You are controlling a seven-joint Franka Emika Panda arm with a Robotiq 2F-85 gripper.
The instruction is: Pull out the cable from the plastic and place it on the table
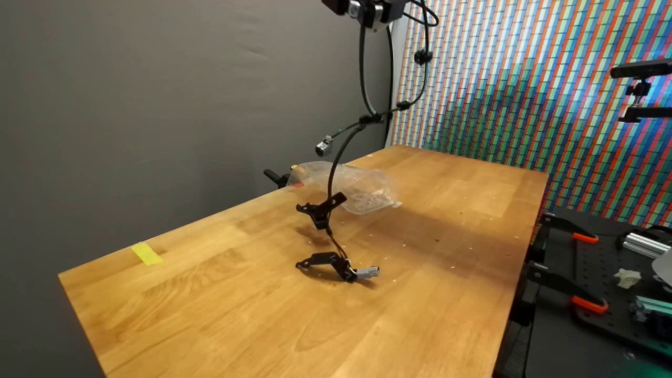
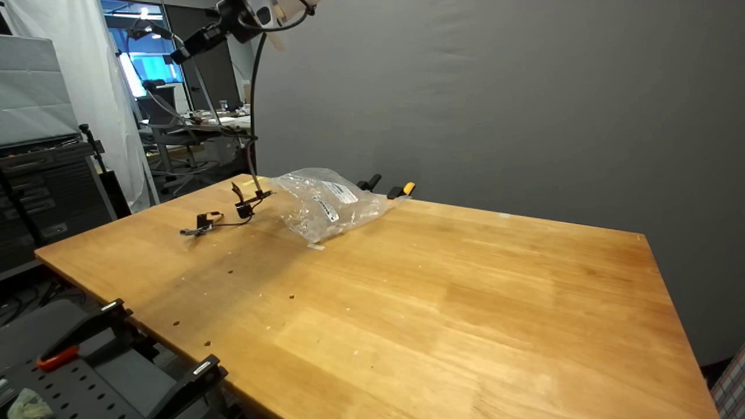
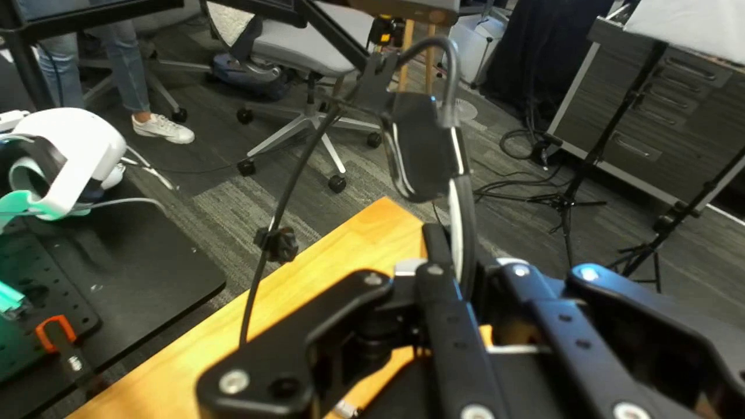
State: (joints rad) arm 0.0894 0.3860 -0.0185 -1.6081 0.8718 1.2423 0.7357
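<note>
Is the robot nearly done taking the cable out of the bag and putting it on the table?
Nearly. Done: the cable looks out, with the plastic bag lying beside it. In hand: the gripper holds its upper part in the air, while its lower end is down by the table, maybe touching. Left, I'd guess: lower the rest and let go.

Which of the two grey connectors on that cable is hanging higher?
The upper connector: in an exterior view it hangs off the cable partway up, while the lower connector is at the bottom end, beside the lower black bracket.
</note>
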